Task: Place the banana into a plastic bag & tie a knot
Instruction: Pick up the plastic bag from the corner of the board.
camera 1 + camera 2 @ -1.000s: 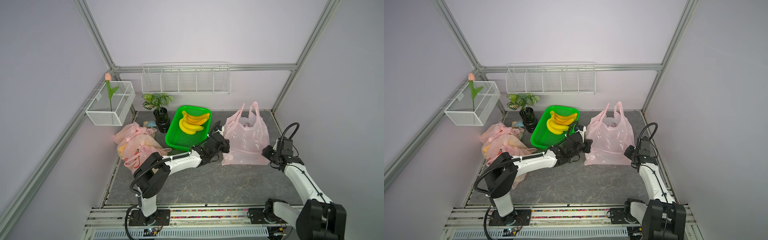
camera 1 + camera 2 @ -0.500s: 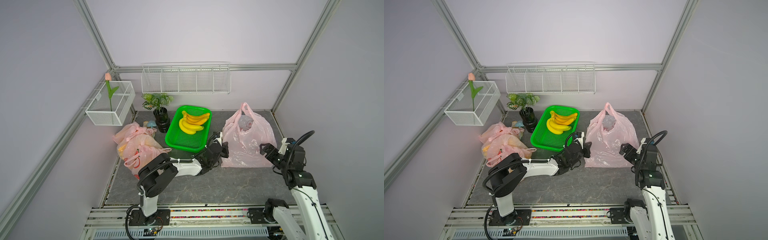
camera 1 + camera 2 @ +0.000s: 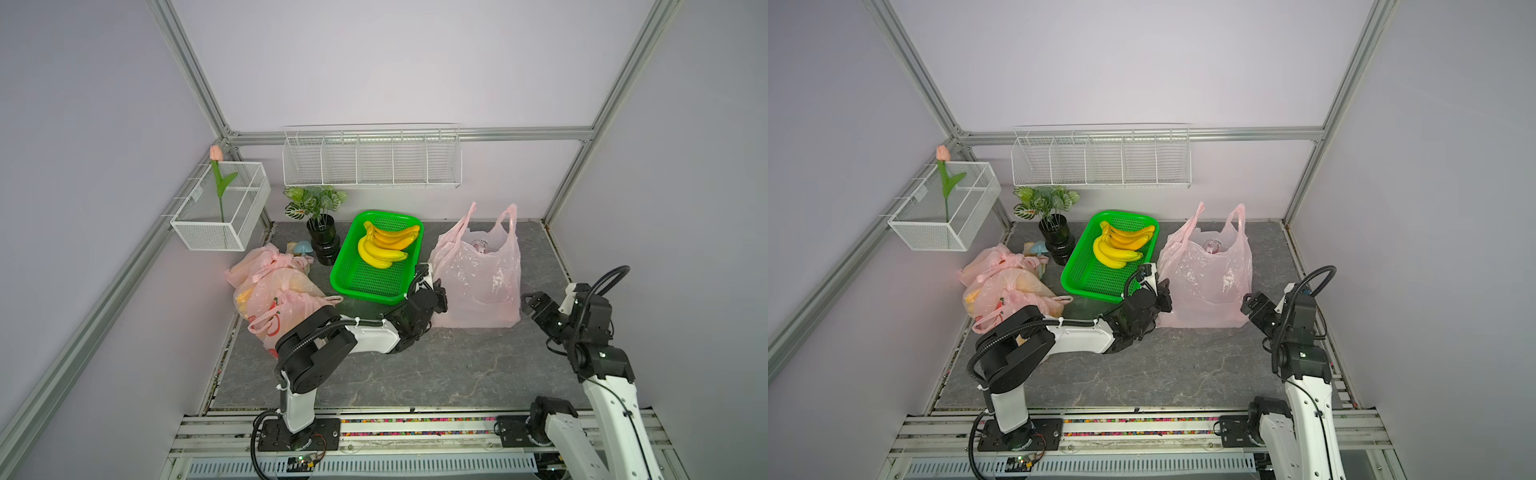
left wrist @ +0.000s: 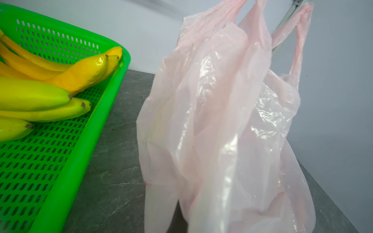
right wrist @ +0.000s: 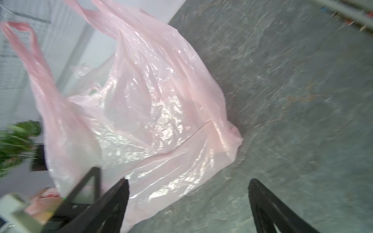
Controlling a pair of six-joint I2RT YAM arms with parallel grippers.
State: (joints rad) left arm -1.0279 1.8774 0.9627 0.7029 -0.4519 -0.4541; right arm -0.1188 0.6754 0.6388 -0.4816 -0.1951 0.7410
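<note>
- Bananas (image 3: 386, 247), a yellow bunch, lie in the green perforated plastic tray (image 3: 365, 286), beside the thin pink plastic bag (image 3: 478, 282), not inside it.
- Left gripper (image 3: 437, 296): pressed together at the bag's tray-side corner; whether it pinches film I cannot tell.
- Right gripper (image 5: 188, 180): spread wide, empty, near the opposite corner.

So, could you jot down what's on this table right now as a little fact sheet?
bananas: one bunch, lying in the green basket
pink plastic bag: stands beside the basket, handles up, untied
left tool: shut, at the bag's edge nearest the basket; whether it pinches plastic cannot be told
right tool: open, empty, just off the bag's opposite side
also there: filled pink bags and a potted plant, on the basket's other side
</note>
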